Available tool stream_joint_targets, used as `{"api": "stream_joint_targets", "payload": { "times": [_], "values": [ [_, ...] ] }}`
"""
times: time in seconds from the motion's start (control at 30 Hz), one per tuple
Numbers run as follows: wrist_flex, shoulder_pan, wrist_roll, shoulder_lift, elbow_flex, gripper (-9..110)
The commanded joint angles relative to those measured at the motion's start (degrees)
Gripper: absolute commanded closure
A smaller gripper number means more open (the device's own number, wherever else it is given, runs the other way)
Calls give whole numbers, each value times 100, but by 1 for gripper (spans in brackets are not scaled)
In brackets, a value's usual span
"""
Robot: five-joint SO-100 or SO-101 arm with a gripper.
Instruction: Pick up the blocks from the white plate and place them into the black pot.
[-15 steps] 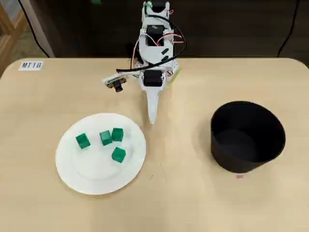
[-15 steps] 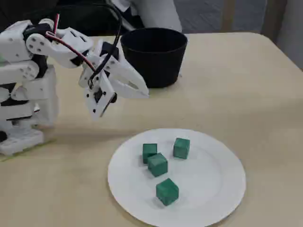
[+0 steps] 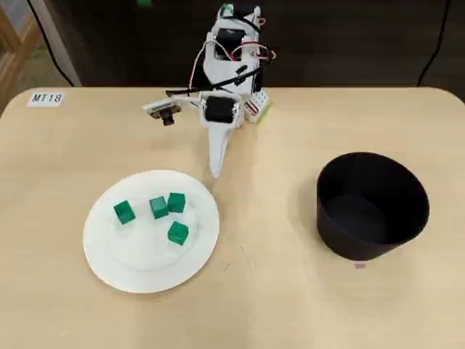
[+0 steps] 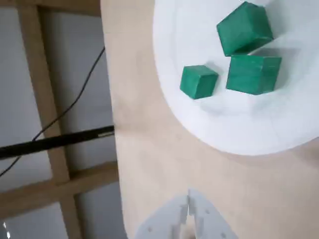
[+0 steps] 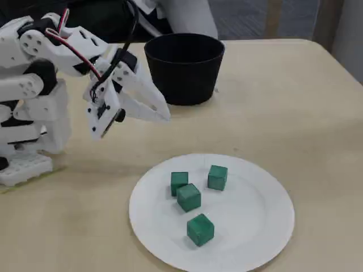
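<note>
Hovering above the table [image 3: 276, 291], the hand [image 5: 164, 116] is pressed together and empty; four green blocks [image 5: 189, 197] sit on the white plate [image 5: 266, 226].

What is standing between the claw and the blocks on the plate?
Nothing visible. The claw hangs just beyond the plate rim, with only bare table between it and the blocks. The path from the plate to the pot is bare table too.

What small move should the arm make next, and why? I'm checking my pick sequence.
Probably open the gripper and swing it over the white plate: its fingers look shut and empty, short of the rim, all four blocks sit there, and the black pot looks empty.
</note>
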Motion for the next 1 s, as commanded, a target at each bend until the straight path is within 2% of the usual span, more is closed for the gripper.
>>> {"api": "stream_joint_targets", "payload": {
  "times": [0.0, 0.17, 0.33, 0.47, 0.67, 0.97],
  "values": [
    [149, -132, -70, -229, -703, 104],
    [773, -246, -176, -3041, -3006, 104],
    [2268, -176, 35, -6311, -6390, 104],
    [2865, 79, 396, -7770, -8200, 104],
    [3393, 1011, 1020, -8657, -9272, 104],
    [3929, 2188, 2681, -9281, -9264, 104]
  ]
}}
